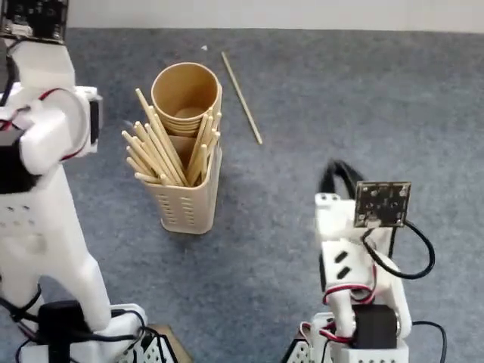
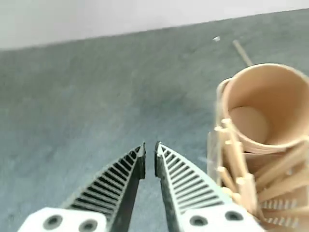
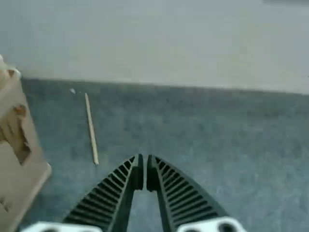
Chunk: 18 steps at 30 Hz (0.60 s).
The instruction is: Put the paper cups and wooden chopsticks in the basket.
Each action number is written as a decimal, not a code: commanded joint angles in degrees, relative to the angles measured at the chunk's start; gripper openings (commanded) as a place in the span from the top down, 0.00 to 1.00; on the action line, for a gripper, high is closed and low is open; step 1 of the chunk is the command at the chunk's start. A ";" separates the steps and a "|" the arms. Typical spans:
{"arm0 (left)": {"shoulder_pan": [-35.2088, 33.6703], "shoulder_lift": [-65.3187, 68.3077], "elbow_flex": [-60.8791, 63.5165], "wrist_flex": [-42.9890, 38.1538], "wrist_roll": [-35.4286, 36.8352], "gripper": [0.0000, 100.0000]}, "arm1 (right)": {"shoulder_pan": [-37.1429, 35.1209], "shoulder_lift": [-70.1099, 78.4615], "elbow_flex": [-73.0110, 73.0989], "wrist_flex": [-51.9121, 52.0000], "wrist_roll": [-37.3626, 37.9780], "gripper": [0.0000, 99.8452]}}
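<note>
A: Start at the left edge. What is there?

B: Left arm (image 1: 41,189), white, standing along the left side of the grey table cover (image 1: 340,98). It is beside the basket (image 1: 189,200), not touching it.

A: And its hand?

B: Left gripper (image 2: 149,159) hangs above bare cover. The two ribbed fingers (image 2: 181,186) are drawn together with only a thin slit between the tips. Nothing is held. In the left wrist view the basket sits just beside it.

A: What is in the basket?

B: It is pale and slotted, and stands upright left of centre. The paper cups (image 1: 185,94) are nested in a stack at its far end, mouth up, with the rim well above the basket wall. The chopsticks (image 1: 162,155) are a bundle in the near part, leaning and fanned, with the ends poking over the rim. Some rest against the cup stack.

A: Is anything outside it?

B: One loose chopstick (image 1: 242,98) lies flat on the cover, to the right of the basket and farther back. It is slanted and apart from the basket wall.

A: Farther right?

B: Right arm (image 1: 363,280), low in the right corner, with red and black cables (image 1: 412,257) looping off it. It is well apart from the basket.

A: Its hand?

B: Right gripper (image 3: 143,171) has its fingers pressed nearly tip to tip and is empty. It is over bare cover. In its wrist view the loose chopstick lies farther off to one side and the basket corner is at the edge.
</note>
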 commanded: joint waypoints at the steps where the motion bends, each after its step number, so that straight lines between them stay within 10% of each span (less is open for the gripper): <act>1: 6.02 -1.19 -3.56 0.70 -0.53 0.93 | 2.33 -4.79 5.32 7.25 6.95 0.97; 18: 10.77 -1.27 17.89 -2.46 2.81 0.93 | 2.42 -10.59 29.41 0.84 7.47 0.97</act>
